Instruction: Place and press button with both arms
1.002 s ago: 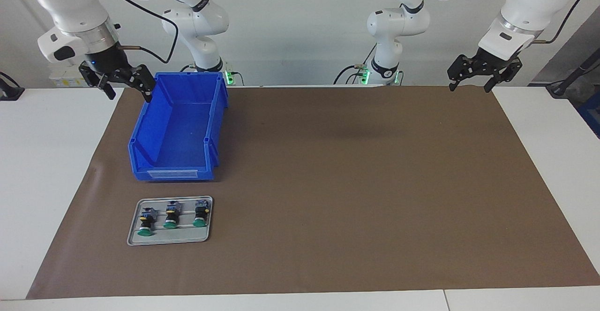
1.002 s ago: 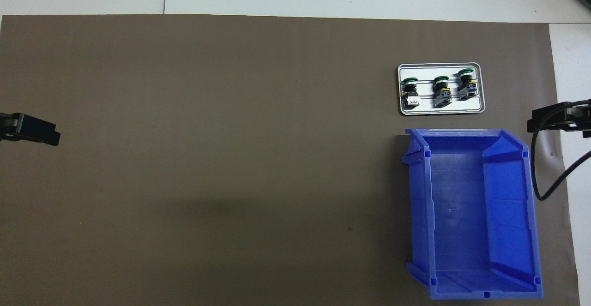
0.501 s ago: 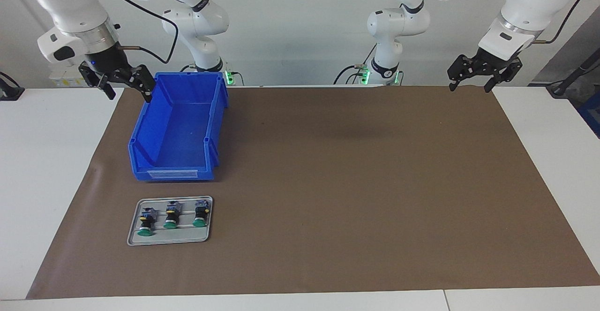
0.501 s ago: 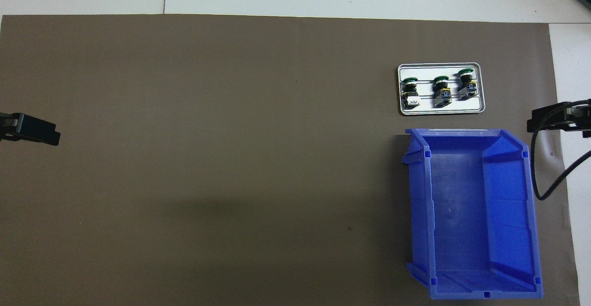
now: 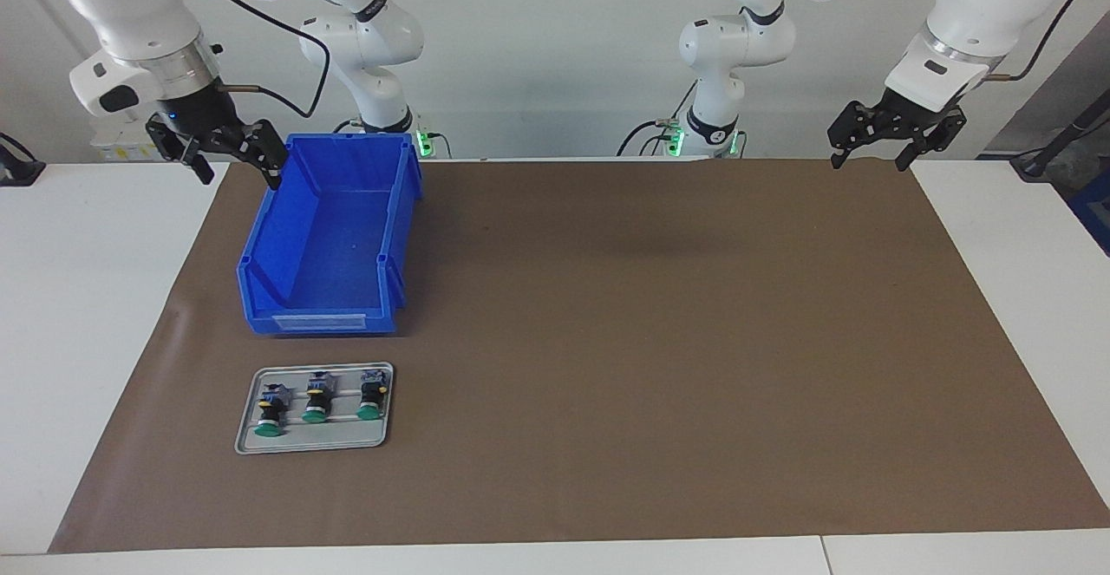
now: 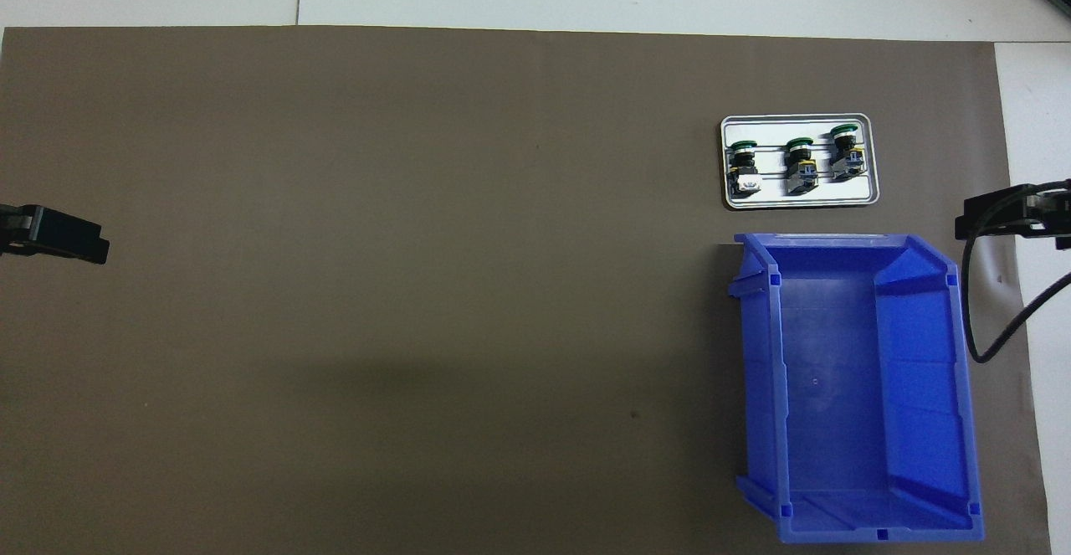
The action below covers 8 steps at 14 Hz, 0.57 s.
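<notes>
The right gripper (image 5: 232, 161) hangs in the air with its fingers spread wide and nothing between them, over the mat (image 5: 650, 341) just beside the blue bin (image 5: 325, 241), at the bin's corner nearest the tray. The left gripper (image 5: 871, 152) is likewise spread wide and empty, raised over the middle of the mat's edge at the left arm's end of the table, well apart from the bin; in the overhead view only its tip (image 6: 54, 235) shows. The bin is empty and sits with its labelled end toward the metal tray (image 5: 251, 441), which lies just beside that end, farther from the robots than the bin. Three buttons lie on their sides in a row on the tray, green caps pointing away from the robots; the button (image 5: 370, 397) at the row's end closer to the table's middle is the easiest to reach without crowding the others. No button is picked up yet, so the step in hand is judged to be the first approach. To do it well, bring the right gripper over to the tray, keep the fingers wide, line them across the black body rather than the cap, descend straight, and close only when both fingertips flank the body. The left arm waits.
</notes>
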Each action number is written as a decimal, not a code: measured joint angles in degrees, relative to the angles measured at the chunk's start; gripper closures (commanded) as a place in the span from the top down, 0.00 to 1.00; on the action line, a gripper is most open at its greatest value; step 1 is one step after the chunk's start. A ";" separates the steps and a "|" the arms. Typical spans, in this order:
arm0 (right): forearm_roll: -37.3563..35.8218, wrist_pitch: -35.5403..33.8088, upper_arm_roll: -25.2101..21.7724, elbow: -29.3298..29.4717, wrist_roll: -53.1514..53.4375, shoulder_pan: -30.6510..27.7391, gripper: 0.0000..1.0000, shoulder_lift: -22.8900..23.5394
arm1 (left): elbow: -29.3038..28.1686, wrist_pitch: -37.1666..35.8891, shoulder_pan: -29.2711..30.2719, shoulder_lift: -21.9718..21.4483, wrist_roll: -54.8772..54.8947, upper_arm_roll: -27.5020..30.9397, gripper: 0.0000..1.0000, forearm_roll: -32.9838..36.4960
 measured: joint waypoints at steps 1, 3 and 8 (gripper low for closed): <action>0.00 0.00 0.00 -0.05 0.00 0.00 1.00 0.00 | 0.00 0.00 0.00 0.00 0.00 0.00 1.00 0.00; 0.00 0.00 -0.02 -0.21 0.00 -0.01 1.00 0.00 | 0.00 0.00 0.00 0.00 0.00 0.00 1.00 0.00; 0.00 3.75 -0.07 -0.93 0.00 -0.12 1.00 0.36 | 0.00 0.00 0.00 0.00 0.00 0.00 1.00 0.00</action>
